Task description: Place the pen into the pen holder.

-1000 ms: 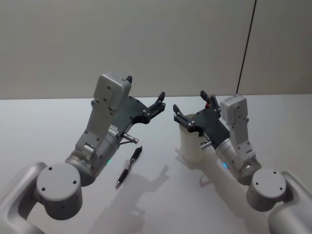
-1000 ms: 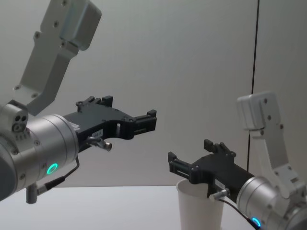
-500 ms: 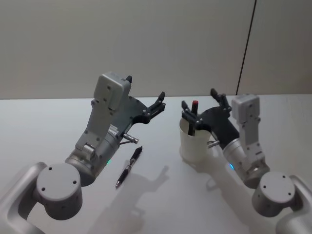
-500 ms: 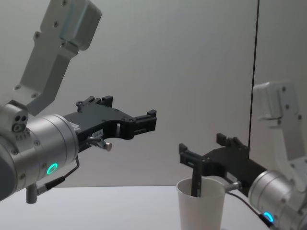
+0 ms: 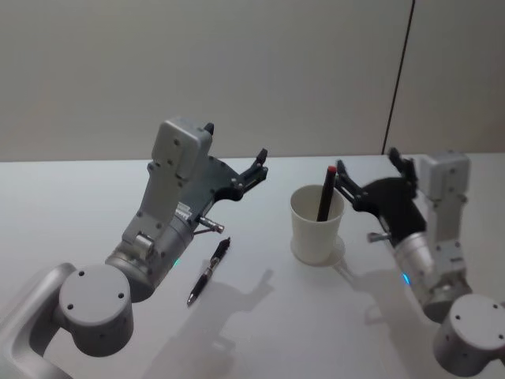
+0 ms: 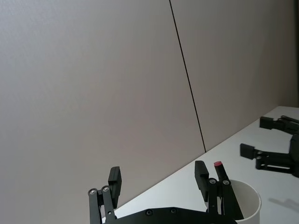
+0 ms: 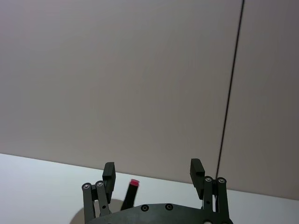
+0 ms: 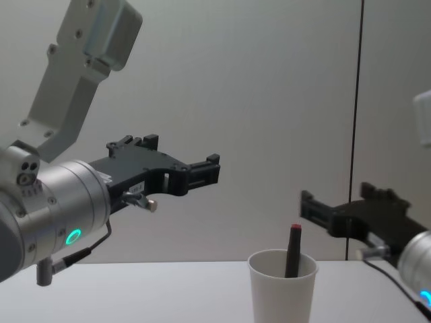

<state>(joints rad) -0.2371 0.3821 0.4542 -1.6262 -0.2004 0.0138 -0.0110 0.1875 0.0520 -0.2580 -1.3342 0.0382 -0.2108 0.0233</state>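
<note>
Pen holder (image 5: 317, 230): one white paper cup, upright on the white table (image 5: 79, 197), right of centre.

Pens: two.
- First pen (image 5: 324, 196): dark body, red top end. It stood inside the pen holder, slightly tilted, with the red end up and well clear of the rim. Nothing was gripping it.
- Second pen (image 5: 208, 271): dark with a silver part. It lay flat on the table left of the pen holder and well apart from it. One end pointed far-right, the other near-left. It sat just beside the left arm's wrist and nothing was touching it.

Grippers: two.
- Right gripper (image 5: 368, 167): just right of the pen holder, raised above rim height, pointing left toward it. The jaws were spread wide and empty. In the chest view its nearer finger was close to the first pen's red end but apart from it. The right wrist view showed the red end low between the two spread fingers, farther off.
- Left gripper (image 6: 158, 172): held up over the table left of the pen holder, higher than the right gripper and pointing right. Its jaws were also spread and empty. It was well above the second pen and apart from the pen holder.

Background: plain grey wall (image 5: 237, 63) on the far side, with one dark vertical seam (image 5: 399, 71) toward the right.
</note>
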